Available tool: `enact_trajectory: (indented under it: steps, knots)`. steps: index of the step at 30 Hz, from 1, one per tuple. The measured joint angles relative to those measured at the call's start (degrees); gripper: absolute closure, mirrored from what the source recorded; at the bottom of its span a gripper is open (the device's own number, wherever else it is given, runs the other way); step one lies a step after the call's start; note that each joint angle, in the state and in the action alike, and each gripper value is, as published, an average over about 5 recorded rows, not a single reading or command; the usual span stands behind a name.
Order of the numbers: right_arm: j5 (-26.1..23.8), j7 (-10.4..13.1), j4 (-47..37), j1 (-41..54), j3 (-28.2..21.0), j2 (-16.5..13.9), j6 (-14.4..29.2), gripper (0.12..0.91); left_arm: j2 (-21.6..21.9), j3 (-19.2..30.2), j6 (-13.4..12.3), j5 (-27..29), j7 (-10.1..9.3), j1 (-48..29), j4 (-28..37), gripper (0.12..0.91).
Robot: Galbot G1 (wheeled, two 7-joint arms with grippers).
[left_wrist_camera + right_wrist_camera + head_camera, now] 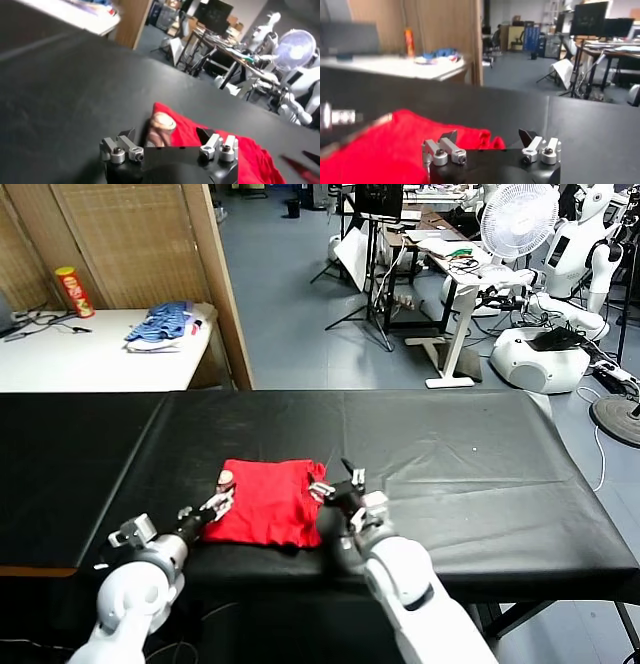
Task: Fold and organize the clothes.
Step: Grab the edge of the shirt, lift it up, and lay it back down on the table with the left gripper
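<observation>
1. While both arms sit low at the near edge of the black-covered table [470,454], the head view shows the bright red cotton T-shirt [262,500] already bunched into a rough rectangle near that edge. It lies between the two grippers. The left gripper [217,504] stands with jaws apart at the shirt's left edge, and the right gripper [338,487] stands spread at its right edge. Neither holds cloth. The bundle runs a little wider across the table than deep. A pale patch shows at its far-left corner; I can't tell what it is.

2. Over to the left wrist view: the red shirt [240,145] lies just ahead of the left gripper [167,145], jaws wide with nothing between them. It looks soft, light and limp, likely to sag and slide on the slick cover. My call is to pinch a doubled edge or corner.

3. Right wrist view now: the red fabric [385,145] fills the foreground beside the right gripper [489,142], jaws parted and empty. A rolled hem [482,136] near its fingertips looks the best place to pinch.
</observation>
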Motion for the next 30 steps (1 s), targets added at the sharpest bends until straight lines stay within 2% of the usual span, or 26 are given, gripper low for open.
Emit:
enact_trajectory:
  steps: [3, 6, 10, 13, 15, 20, 24, 30]
  knots:
    - [0.9, 0.0, 2.1, -0.8, 1.7, -0.3, 0.0, 0.227, -0.3, -0.1, 0.1, -2.4, -0.24, 0.1, 0.6, 0.285]
    - [1.3, 0.1, 3.3, -1.4, 2.6, -0.3, 0.0, 0.227, -0.4, -0.3, 0.1, -4.8, -0.62, 0.1, 1.0, 0.422]
    - [1.3, 0.1, 4.1, -2.4, 3.4, -0.1, 0.1, 0.227, -0.5, -0.8, 0.0, -6.5, -0.94, 0.0, 1.2, 0.657]
    - [0.9, 0.4, 4.7, -3.0, 3.9, 0.3, 0.1, 0.227, -0.5, -0.9, -0.2, -5.4, -0.93, -0.1, 1.4, 0.813]
    - [0.0, 0.9, 5.0, -3.6, 4.4, 0.6, -0.4, 0.227, -0.3, -0.9, -0.5, -3.3, -0.63, -0.1, 1.3, 0.868]
    - [-5.1, 3.0, 6.0, -5.5, 6.1, 1.3, -3.5, 0.227, 1.0, -0.2, -2.4, 7.4, 1.04, 0.2, 0.7, 0.880]
    - [-8.2, 3.3, 7.2, -7.7, 7.8, 1.5, -5.2, 0.227, 3.0, -0.3, -3.6, 20.0, 2.05, 0.5, 0.8, 0.884]
    - [-9.5, 3.3, 9.1, -10.5, 9.9, 1.5, -5.6, 0.227, 7.5, -1.7, -3.8, 38.4, 2.32, 1.5, 0.9, 0.884]
